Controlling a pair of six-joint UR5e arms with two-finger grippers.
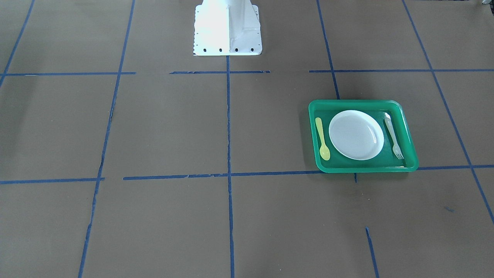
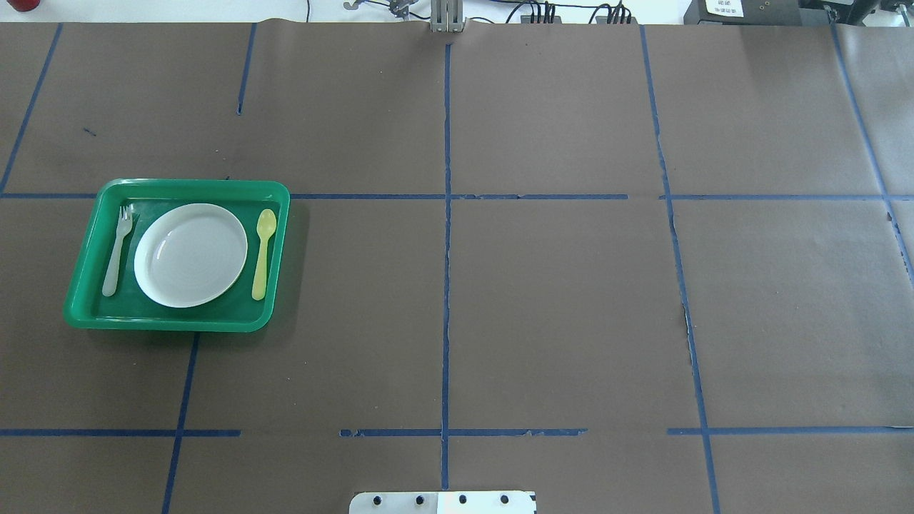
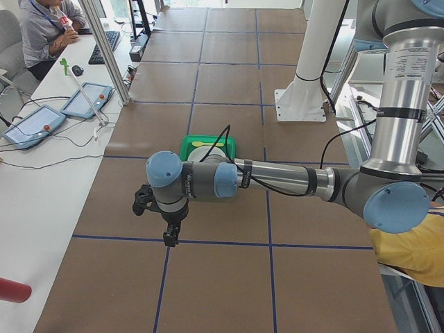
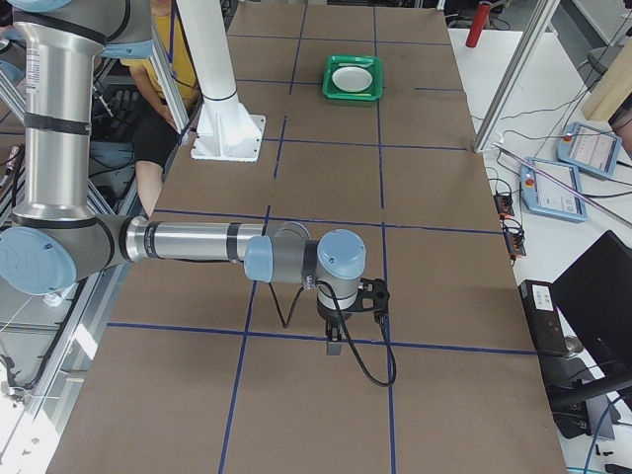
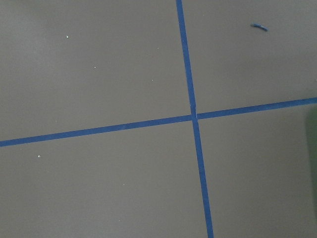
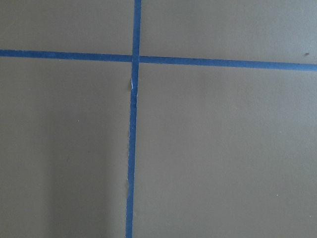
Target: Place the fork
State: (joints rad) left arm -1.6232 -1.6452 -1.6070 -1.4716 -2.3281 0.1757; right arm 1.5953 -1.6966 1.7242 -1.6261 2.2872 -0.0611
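The white fork lies in the green tray, left of the white plate in the overhead view, tines pointing away from the robot. It also shows in the front-facing view, right of the plate. The yellow-green spoon lies on the plate's other side. My left gripper shows only in the exterior left view, hanging above bare table well away from the tray. My right gripper shows only in the exterior right view, far from the tray. I cannot tell whether either is open or shut.
Brown paper with blue tape lines covers the table. The robot's white base stands at the middle of its edge. Operators sit at side desks with tablets. Both wrist views show only paper and tape crossings.
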